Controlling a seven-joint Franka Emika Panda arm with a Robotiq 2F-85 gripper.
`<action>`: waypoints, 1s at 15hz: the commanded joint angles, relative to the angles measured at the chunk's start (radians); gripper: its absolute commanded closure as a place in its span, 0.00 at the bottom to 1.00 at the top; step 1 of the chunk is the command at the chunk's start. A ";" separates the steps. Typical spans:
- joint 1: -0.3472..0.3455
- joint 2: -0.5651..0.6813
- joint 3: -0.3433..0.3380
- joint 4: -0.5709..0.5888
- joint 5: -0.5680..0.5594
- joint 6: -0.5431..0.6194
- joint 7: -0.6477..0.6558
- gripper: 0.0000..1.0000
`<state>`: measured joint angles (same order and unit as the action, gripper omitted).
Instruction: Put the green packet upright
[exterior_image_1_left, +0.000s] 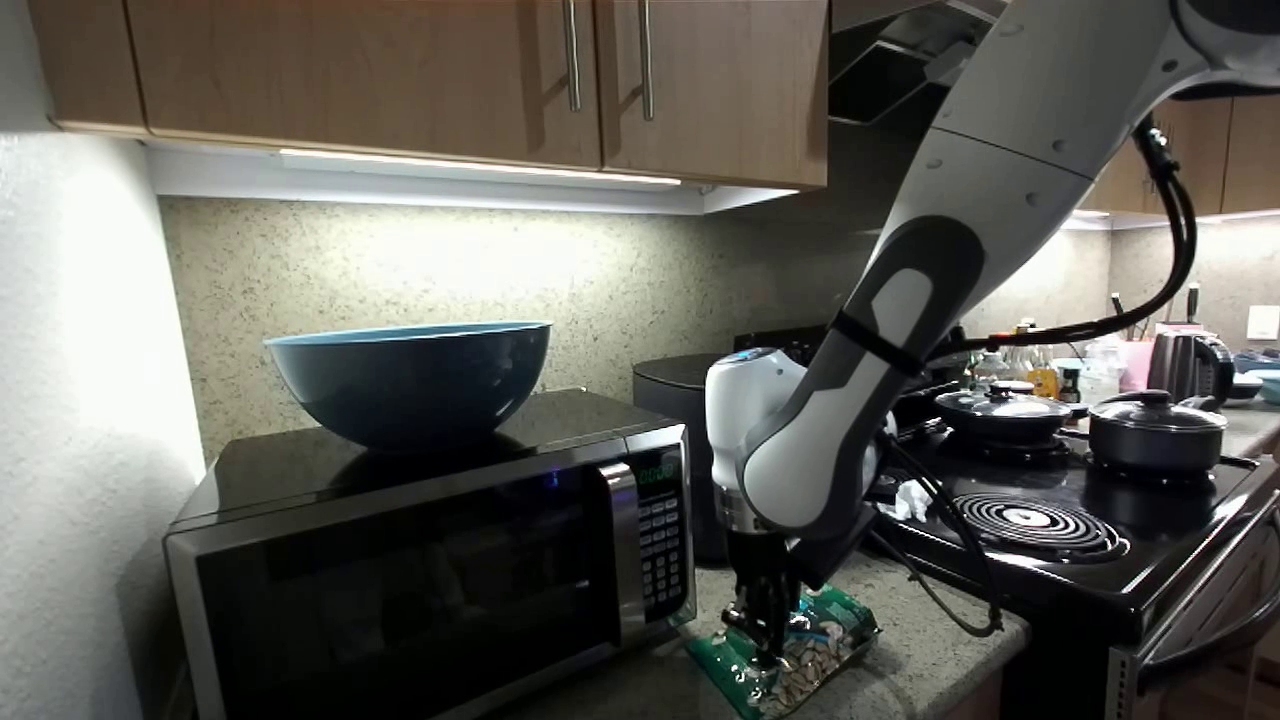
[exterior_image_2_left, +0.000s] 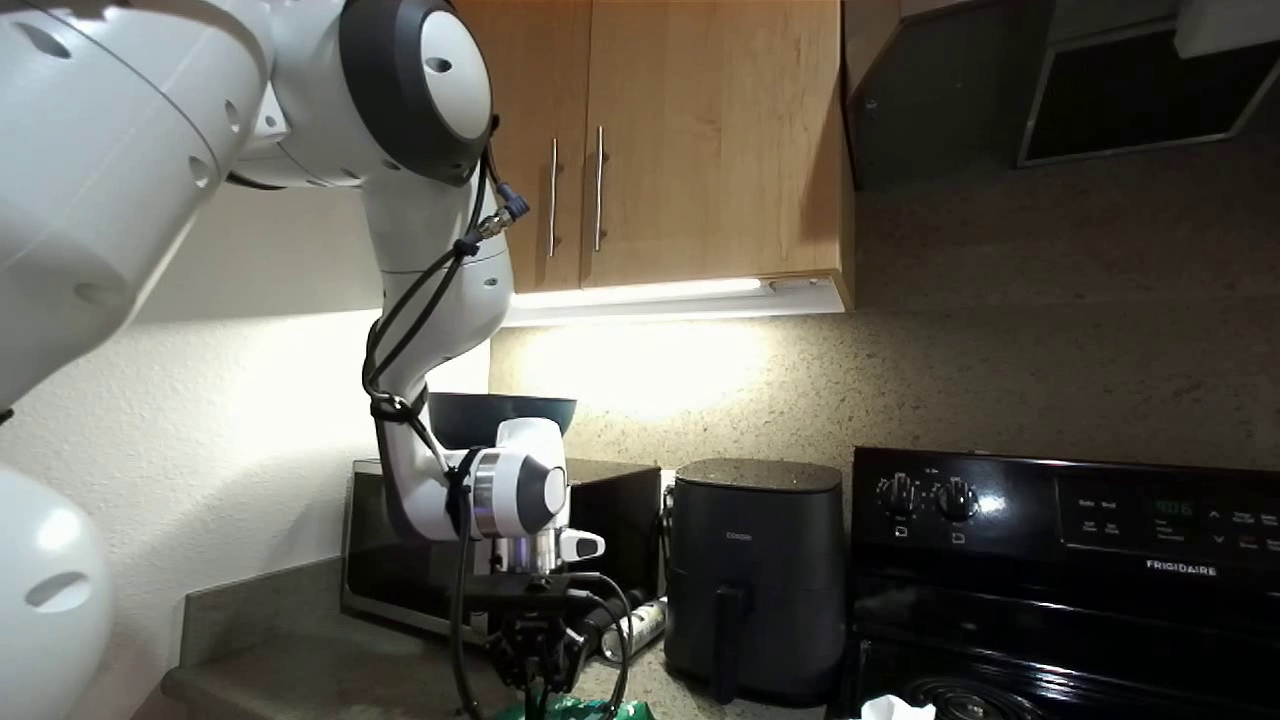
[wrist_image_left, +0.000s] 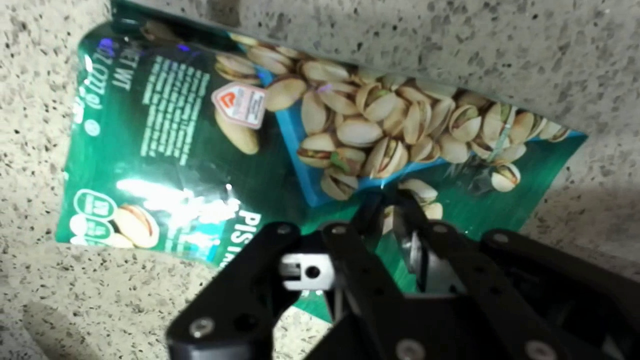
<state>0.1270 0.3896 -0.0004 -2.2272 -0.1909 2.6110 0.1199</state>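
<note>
The green packet (exterior_image_1_left: 822, 662) is a glossy pouch with pistachio pictures and lies flat on the speckled counter in front of the microwave. In the wrist view the packet (wrist_image_left: 280, 160) fills most of the picture, lying face up. Only a green sliver of it (exterior_image_2_left: 575, 708) shows at the bottom of an exterior view. My gripper (exterior_image_1_left: 768, 655) points down onto the packet. In the wrist view its fingertips (wrist_image_left: 386, 197) are close together over the packet beside the blue printed edge, with a narrow gap between them. Whether a fold is pinched there is hidden by the fingertips.
The microwave (exterior_image_1_left: 420, 600) with a blue bowl (exterior_image_1_left: 415, 385) on top stands beside the gripper. A black air fryer (exterior_image_2_left: 755, 590) and a can (exterior_image_2_left: 635, 630) stand behind. The stove (exterior_image_1_left: 1060, 540) with pots borders the counter (exterior_image_1_left: 925, 645). Cabinets hang above.
</note>
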 joint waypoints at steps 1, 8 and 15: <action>-0.013 0.007 0.011 0.004 0.024 -0.009 -0.028 0.99; 0.010 -0.027 0.000 -0.020 -0.004 -0.031 0.000 0.69; 0.013 0.002 0.008 0.005 -0.001 -0.064 -0.005 0.33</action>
<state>0.1372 0.3891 0.0108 -2.2255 -0.1913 2.5814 0.1201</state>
